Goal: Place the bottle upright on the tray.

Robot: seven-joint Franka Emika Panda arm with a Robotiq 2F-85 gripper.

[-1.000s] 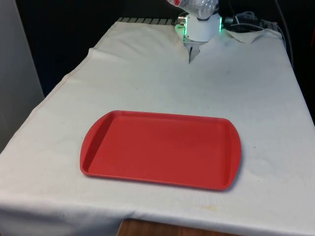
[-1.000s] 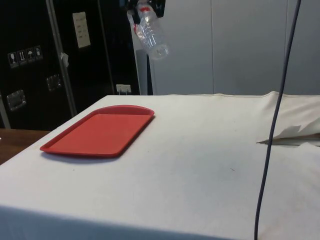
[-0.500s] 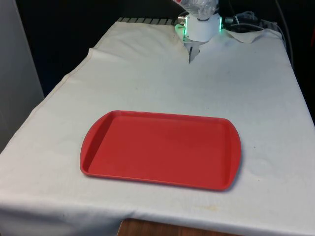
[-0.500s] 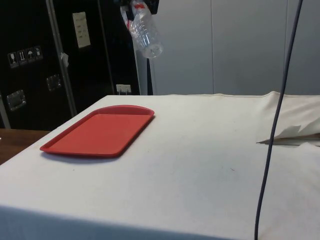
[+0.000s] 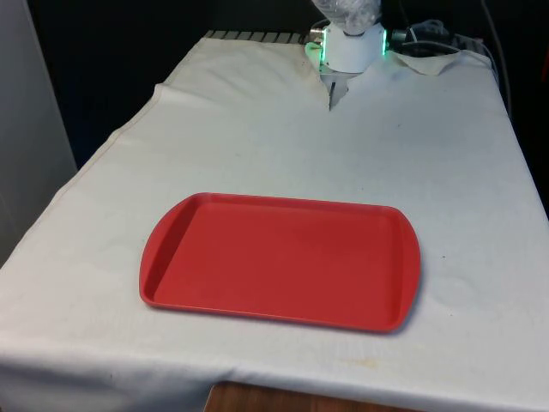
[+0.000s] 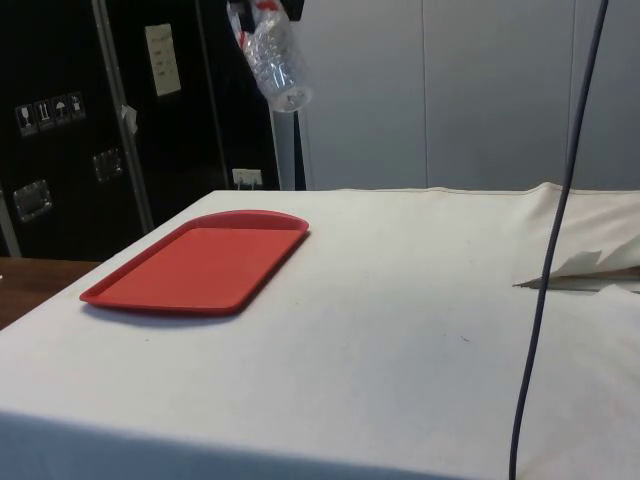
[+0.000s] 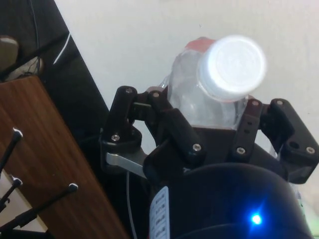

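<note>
A: The black two-finger claw [image 7: 212, 132] grips the clear, white-capped plastic bottle [image 6: 274, 62] near its neck, high above the bench.

B: It hangs tilted; the flat red plastic tray [image 5: 279, 260] lies well below, bare.

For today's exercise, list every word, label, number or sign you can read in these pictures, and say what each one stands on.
None can be read.
Bottle: red label band, print too blurred.
Dark cabinets: pale plate and small sticker signs, too small to read.
Tray: no text.

Bottle [image 6: 272, 58] top and jaws beyond side view's upper edge.
</note>
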